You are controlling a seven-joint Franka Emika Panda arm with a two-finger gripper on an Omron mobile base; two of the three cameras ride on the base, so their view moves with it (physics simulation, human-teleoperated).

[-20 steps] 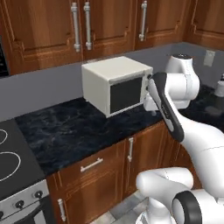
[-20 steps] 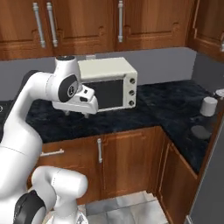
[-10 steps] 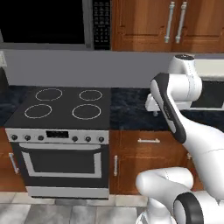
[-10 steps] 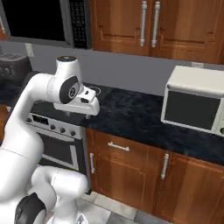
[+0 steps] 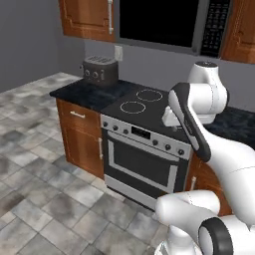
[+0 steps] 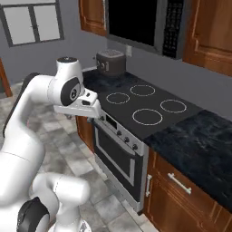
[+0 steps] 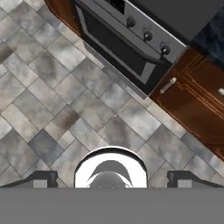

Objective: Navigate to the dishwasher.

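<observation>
The dishwasher is out of view. What stands before me is a steel oven range (image 5: 143, 149) (image 6: 118, 144) with knobs and a dark window, its front also crossing the top of the hand view (image 7: 127, 41). My gripper (image 7: 112, 179) hangs over the grey tiled floor, facing down; its fingertips (image 7: 42, 178) sit far apart with nothing between them, so it is open. From the right base view the hand (image 6: 86, 105) is held beside the range's front left corner, at cooktop height.
A toaster (image 5: 100, 70) (image 6: 111, 62) stands on the dark counter left of the range. A black microwave (image 5: 164, 24) hangs above the cooktop. Brown wooden cabinets (image 5: 78, 133) (image 7: 197, 94) flank the range. Open tiled floor (image 5: 35, 164) stretches left.
The whole picture has shifted: the base has turned left, largely on the spot, from the countertop microwave to the range and toaster. The arm keeps its pose.
</observation>
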